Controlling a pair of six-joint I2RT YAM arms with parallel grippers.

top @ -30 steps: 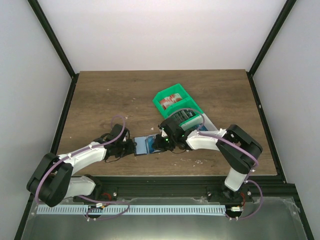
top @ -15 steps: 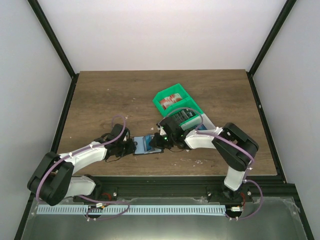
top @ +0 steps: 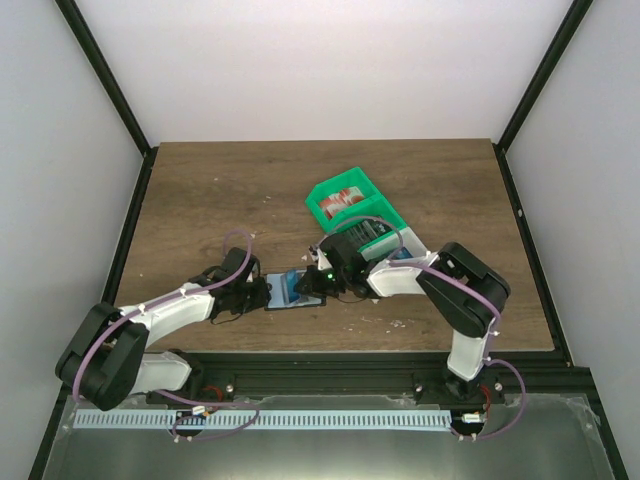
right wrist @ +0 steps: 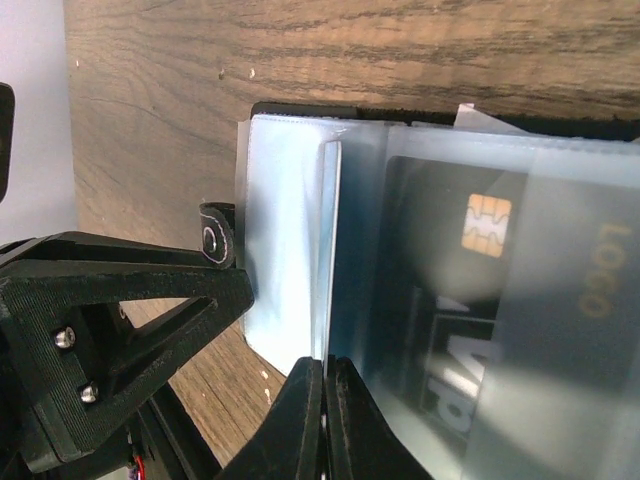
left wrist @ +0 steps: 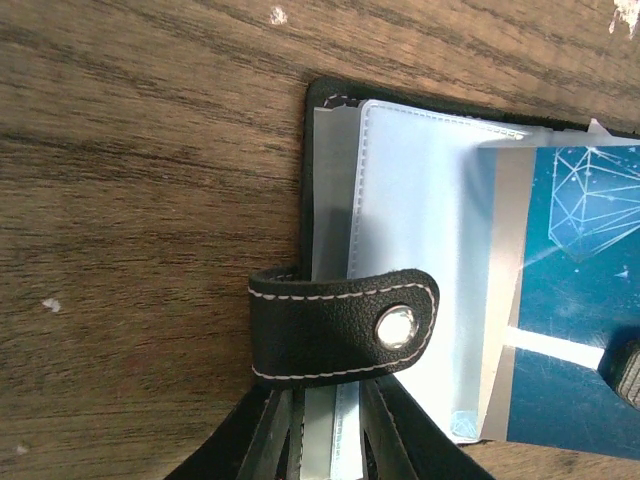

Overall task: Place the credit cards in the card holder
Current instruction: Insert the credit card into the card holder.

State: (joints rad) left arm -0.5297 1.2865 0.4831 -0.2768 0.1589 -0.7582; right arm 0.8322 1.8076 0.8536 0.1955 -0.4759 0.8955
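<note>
Black leather-like folding card holder lies open on the brown wooden table, and everything else is placed from it. At the holder's left edge, the left gripper has its jaws closed on that edge, a pale sleeve pinched between the black fingers. Just right of that grip, the holder's stitched snap strap lies folded over the pale blue-grey clear sleeves. Further right, a bright blue plastic credit card with pale line markings overlaps the holder's right side, inside a clear sleeve. The right wrist view shows a darker card with a gold chip lying under a clear sleeve. The right gripper sits at the holder's right side, jaws pressed together on a clear sleeve, which that wrist camera sees edge-on. Beyond the holder, to its far right, stands a green plastic bin.
</note>
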